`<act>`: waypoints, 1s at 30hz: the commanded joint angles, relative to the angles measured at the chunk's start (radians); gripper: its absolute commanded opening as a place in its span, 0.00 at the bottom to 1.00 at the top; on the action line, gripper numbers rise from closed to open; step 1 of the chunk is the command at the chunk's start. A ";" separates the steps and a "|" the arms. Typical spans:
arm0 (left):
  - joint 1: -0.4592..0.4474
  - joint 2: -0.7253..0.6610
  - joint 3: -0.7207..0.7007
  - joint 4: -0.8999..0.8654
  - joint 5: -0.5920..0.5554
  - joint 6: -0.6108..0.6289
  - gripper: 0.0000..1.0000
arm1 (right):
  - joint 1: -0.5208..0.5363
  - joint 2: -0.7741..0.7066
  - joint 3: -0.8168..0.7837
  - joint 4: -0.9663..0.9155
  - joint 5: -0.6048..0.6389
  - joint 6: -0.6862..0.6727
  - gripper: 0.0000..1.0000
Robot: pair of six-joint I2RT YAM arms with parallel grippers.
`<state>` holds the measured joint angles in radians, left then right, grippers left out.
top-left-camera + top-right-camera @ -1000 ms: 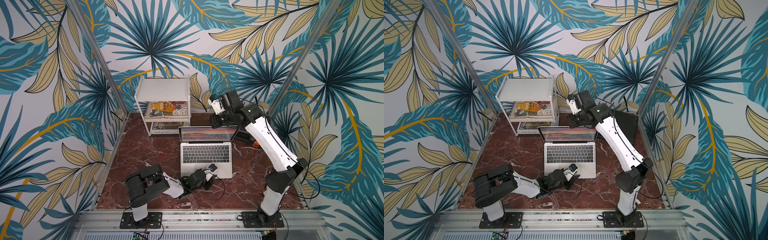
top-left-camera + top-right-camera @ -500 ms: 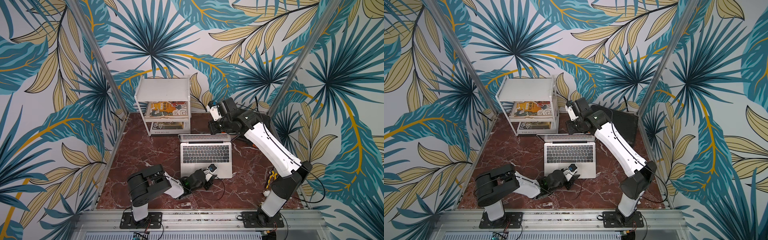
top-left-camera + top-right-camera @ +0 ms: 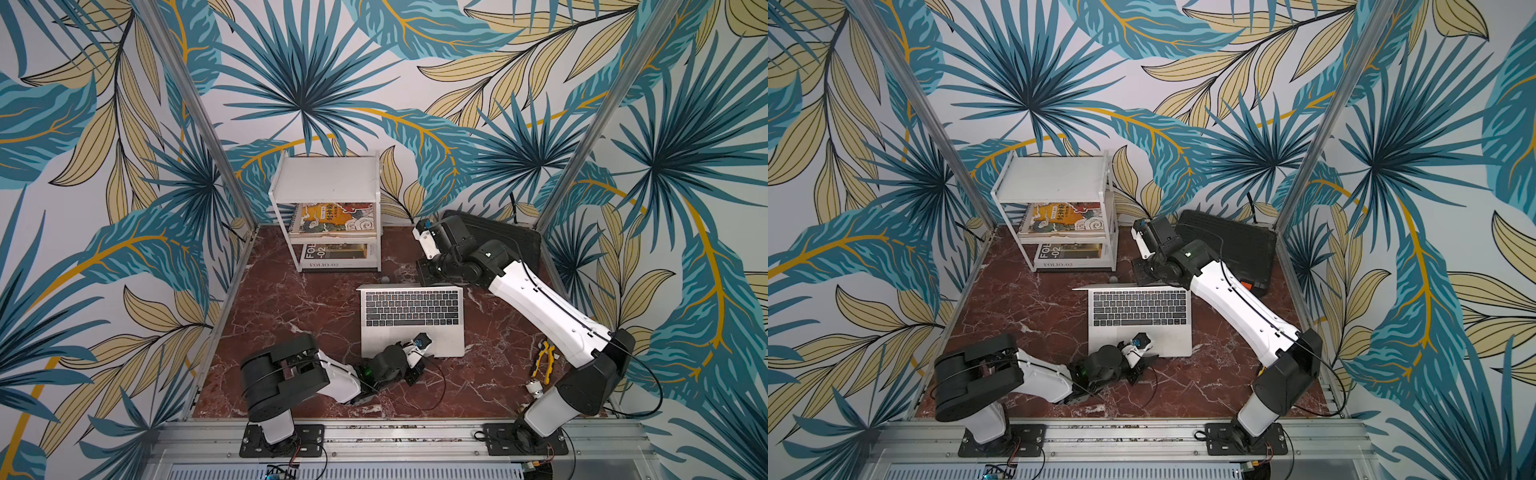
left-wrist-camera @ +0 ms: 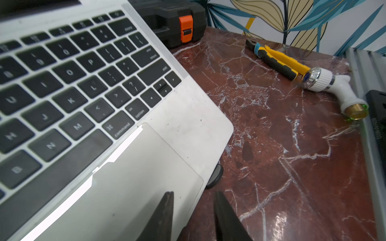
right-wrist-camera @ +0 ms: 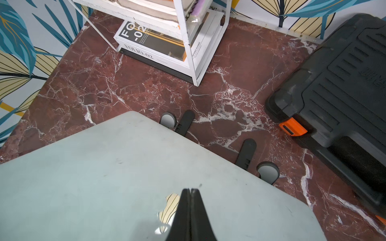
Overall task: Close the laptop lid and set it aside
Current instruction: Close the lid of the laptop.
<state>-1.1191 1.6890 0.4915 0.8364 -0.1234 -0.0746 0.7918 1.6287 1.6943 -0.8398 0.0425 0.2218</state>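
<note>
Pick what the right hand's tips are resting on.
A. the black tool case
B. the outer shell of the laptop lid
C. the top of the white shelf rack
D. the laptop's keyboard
B: in the right wrist view the shut right hand has its tips on the silver laptop lid, right at the apple logo.

The laptop (image 3: pixel 411 320) lay on a stand (image 5: pixel 247 153) — shelf (image 3: pixel 328 178) behind it leftward, case (image 3: pixel 507 237) behind rightward — pliers (image 3: pixel 543 360) right of it.
</note>
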 commanded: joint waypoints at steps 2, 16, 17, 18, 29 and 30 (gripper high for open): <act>-0.034 -0.129 -0.027 -0.025 0.001 0.031 0.37 | 0.006 -0.031 -0.024 0.017 0.020 0.010 0.00; -0.214 -0.869 0.006 -0.391 0.063 0.219 0.51 | 0.043 -0.076 -0.100 0.056 0.024 0.022 0.00; -0.213 -0.919 0.023 -0.435 0.040 0.232 0.58 | 0.046 -0.080 -0.113 0.065 0.024 0.025 0.00; -0.214 -0.955 0.042 -0.477 0.026 0.247 0.62 | 0.048 -0.083 -0.125 0.075 0.026 0.028 0.00; -0.135 -0.978 0.233 -0.740 -0.343 0.270 0.70 | 0.093 -0.107 -0.224 0.154 0.044 0.065 0.00; -0.110 -0.952 0.247 -0.766 -0.341 0.244 0.70 | 0.096 -0.107 -0.233 0.161 0.045 0.066 0.00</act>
<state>-1.2743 0.6823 0.6987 0.2222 -0.3748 0.2062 0.8742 1.5444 1.5005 -0.7067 0.0746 0.2672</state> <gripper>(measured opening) 0.701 0.051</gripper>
